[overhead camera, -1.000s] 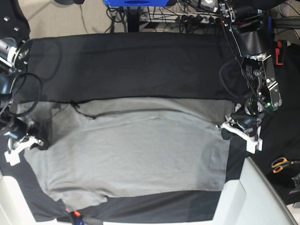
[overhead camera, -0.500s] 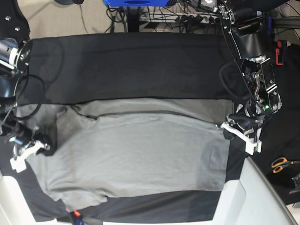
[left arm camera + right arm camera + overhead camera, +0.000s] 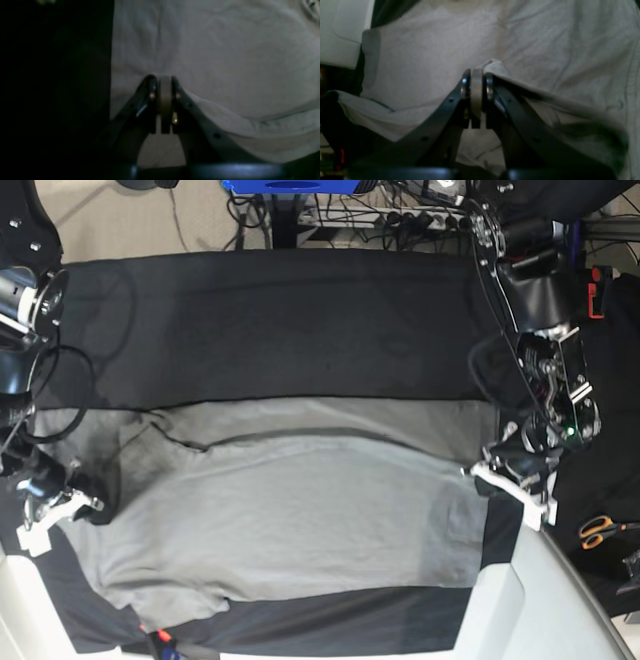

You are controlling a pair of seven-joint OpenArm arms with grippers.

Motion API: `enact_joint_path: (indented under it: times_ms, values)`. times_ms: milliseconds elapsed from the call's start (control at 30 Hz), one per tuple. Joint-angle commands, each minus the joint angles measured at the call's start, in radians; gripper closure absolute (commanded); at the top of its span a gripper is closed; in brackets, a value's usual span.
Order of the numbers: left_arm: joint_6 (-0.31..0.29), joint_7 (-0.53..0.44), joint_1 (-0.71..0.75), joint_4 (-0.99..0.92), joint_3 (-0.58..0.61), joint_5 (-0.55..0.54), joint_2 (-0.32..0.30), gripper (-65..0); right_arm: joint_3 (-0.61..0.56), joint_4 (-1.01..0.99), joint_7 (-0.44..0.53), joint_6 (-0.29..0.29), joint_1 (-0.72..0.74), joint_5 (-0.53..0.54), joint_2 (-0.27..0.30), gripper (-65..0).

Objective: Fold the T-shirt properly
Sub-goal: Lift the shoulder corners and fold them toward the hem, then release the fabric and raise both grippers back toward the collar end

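Right tool higher than one second ago. Left tool (image 3: 165, 82) and right tool (image 3: 476, 75) pinching T-shirt (image 3: 300, 510) edges; folded band beyond tools widens, fold progressing.

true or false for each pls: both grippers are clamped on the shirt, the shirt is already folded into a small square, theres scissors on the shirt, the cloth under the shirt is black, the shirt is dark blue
1. Both grippers are clamped on the shirt. True: the left gripper and the right gripper are each shut on an edge of the T-shirt.
2. The shirt is already folded into a small square. False: it lies spread wide across the table.
3. Scissors lie on the shirt. False: the scissors lie off to the side, apart from the shirt.
4. The cloth under the shirt is black. True: the table cloth is black.
5. The shirt is dark blue. False: it is light grey.
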Motion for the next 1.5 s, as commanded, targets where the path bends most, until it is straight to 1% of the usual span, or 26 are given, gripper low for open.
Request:
enact_joint_path:
  times_ms: [0, 33, 67, 133, 200, 233, 267, 300, 333, 433, 467, 500, 567, 600, 633, 700, 767, 800, 867, 933, 1000, 1167, 1267, 1300, 1367, 1467]
  values:
    - [-0.004, -0.020, -0.025, 0.008, -0.007, -0.011, -0.010, 0.0, 0.005, 0.015, 0.036, 0.009, 0.033, 0.025, 0.016, -6.2]
    - [-0.004, -0.020, -0.034, 0.005, -0.009, -0.011, -0.011, -4.6, 0.007, 0.015, 0.042, 0.009, 0.033, 0.026, 0.016, -12.0]
    - [-0.004, -0.020, -0.039, 0.004, -0.009, -0.011, -0.011, -16.6, 0.009, 0.015, 0.042, 0.009, 0.033, 0.032, 0.016, -19.8]
    - [-0.004, -0.020, -0.042, 0.008, -0.009, -0.011, -0.014, -36.5, 0.010, 0.018, 0.044, 0.009, 0.033, 0.035, 0.016, -35.1]
    - [-0.004, -0.020, -0.050, 0.013, -0.011, -0.020, -0.025, -53.3, 0.010, 0.030, 0.058, 0.009, 0.030, 0.046, 0.016, -48.8]
    - [-0.004, -0.020, -0.053, 0.013, -0.011, -0.020, -0.027, -59.4, 0.010, 0.047, 0.061, 0.009, 0.023, 0.068, 0.016, -51.8]
    - [-0.007, -0.020, -0.053, 0.014, -0.011, -0.020, -0.028, -64.0, 0.010, 0.075, 0.059, 0.009, 0.008, 0.095, 0.018, -52.1]
    - [-0.007, -0.020, -0.048, 0.028, -0.011, -0.022, -0.030, -65.0, 0.010, 0.110, 0.056, 0.009, -0.006, 0.129, 0.019, -51.6]
    - [-0.008, -0.020, -0.042, 0.050, -0.011, -0.022, -0.030, -65.0, 0.010, 0.148, 0.054, 0.009, -0.035, 0.172, 0.019, -50.3]
    - [-0.011, -0.020, 0.042, 0.148, -0.011, -0.022, -0.030, -65.0, 0.010, 0.288, 0.054, 0.009, -0.148, 0.312, 0.021, -44.0]
    - [-0.021, -0.020, 0.081, 0.189, -0.009, -0.022, -0.030, -65.0, 0.012, 0.328, 0.054, -0.050, -0.196, 0.365, 0.021, -42.6]
    - [-0.036, -0.020, 0.125, 0.228, -0.007, -0.022, -0.030, -65.0, 0.012, 0.365, 0.054, -0.124, -0.248, 0.421, 0.021, -41.9]
    - [-0.083, -0.020, 0.210, 0.295, -0.004, -0.020, -0.031, -64.7, 0.012, 0.406, 0.070, -0.269, -0.346, 0.537, 0.015, -42.6]
    - [-0.106, -0.020, 0.239, 0.310, -0.009, -0.020, -0.031, -62.5, 0.012, 0.406, 0.084, -0.322, -0.383, 0.583, 0.013, -42.8]
    - [-0.134, -0.022, 0.266, 0.317, -0.017, -0.026, -0.030, -59.4, 0.012, 0.406, 0.107, -0.366, -0.420, 0.635, 0.013, -43.1]
    - [-0.182, -0.022, 0.303, 0.303, -0.064, -0.079, -0.024, -51.7, 0.010, 0.401, 0.147, -0.420, -0.480, 0.715, 0.009, -44.4]
    - [-0.202, -0.020, 0.328, 0.252, -0.127, -0.175, -0.011, -43.1, 0.010, 0.371, 0.180, -0.466, -0.517, 0.770, -0.013, -44.6]
    - [-0.203, -0.020, 0.337, 0.220, -0.153, -0.220, -0.010, -40.5, 0.010, 0.348, 0.194, -0.484, -0.521, 0.786, -0.016, -44.7]
    - [-0.203, -0.019, 0.349, 0.152, -0.193, -0.306, -0.011, -36.7, 0.010, 0.265, 0.219, -0.501, -0.520, 0.812, -0.016, -44.7]
    - [-0.203, -0.019, 0.359, 0.106, -0.207, -0.347, -0.014, -36.0, 0.009, 0.194, 0.225, -0.498, -0.500, 0.815, -0.014, -44.7]
    - [-0.205, -0.019, 0.369, 0.091, -0.202, -0.352, -0.034, -36.0, 0.009, 0.145, 0.225, -0.498, -0.483, 0.798, -0.014, -44.7]
    - [-0.205, -0.019, 0.371, 0.088, -0.202, -0.347, -0.034, -35.4, 0.009, 0.056, 0.272, -0.498, -0.437, 0.727, 0.006, -44.7]
    - [-0.205, -0.019, 0.371, 0.088, -0.202, -0.347, -0.034, -35.2, 0.009, -0.013, 0.272, -0.500, -0.379, 0.694, 0.010, -44.6]
    - [-0.205, -0.019, 0.371, 0.088, -0.202, -0.347, -0.034, -35.2, 0.007, -0.036, 0.272, -0.500, -0.360, 0.681, 0.019, -44.4]
    - [-0.205, -0.019, 0.371, 0.088, -0.202, -0.347, -0.034, -35.2, 0.005, -0.074, 0.272, -0.500, -0.326, 0.646, 0.035, -44.3]
    - [-0.205, -0.019, 0.369, 0.088, -0.202, -0.347, -0.034, -35.2, 0.009, -0.113, 0.274, -0.498, -0.279, 0.589, 0.039, -44.0]
